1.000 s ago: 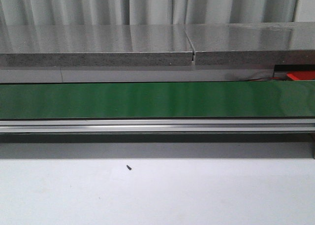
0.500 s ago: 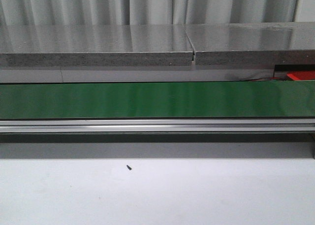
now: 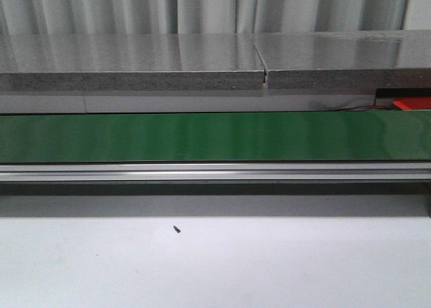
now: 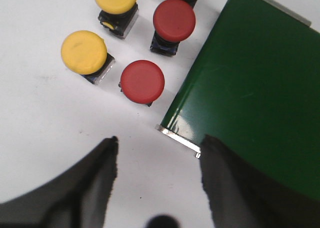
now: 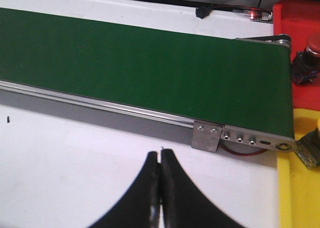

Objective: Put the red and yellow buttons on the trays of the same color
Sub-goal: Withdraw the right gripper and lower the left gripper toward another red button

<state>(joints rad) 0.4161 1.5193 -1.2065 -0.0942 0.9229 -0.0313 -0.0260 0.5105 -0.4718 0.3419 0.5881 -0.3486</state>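
Front view is filled by the green belt (image 3: 215, 137) above the white table (image 3: 215, 267); one dark speck (image 3: 176, 229) is seen on it. At the belt's right end a red tray (image 5: 296, 18) and yellow tray (image 5: 300, 188) are set, each with one button. Near its left end two red buttons (image 4: 143, 81) and two yellow buttons (image 4: 84, 51) are grouped. Left gripper (image 4: 158, 153) is spread wide, empty. Right gripper (image 5: 160, 160) is closed, empty.
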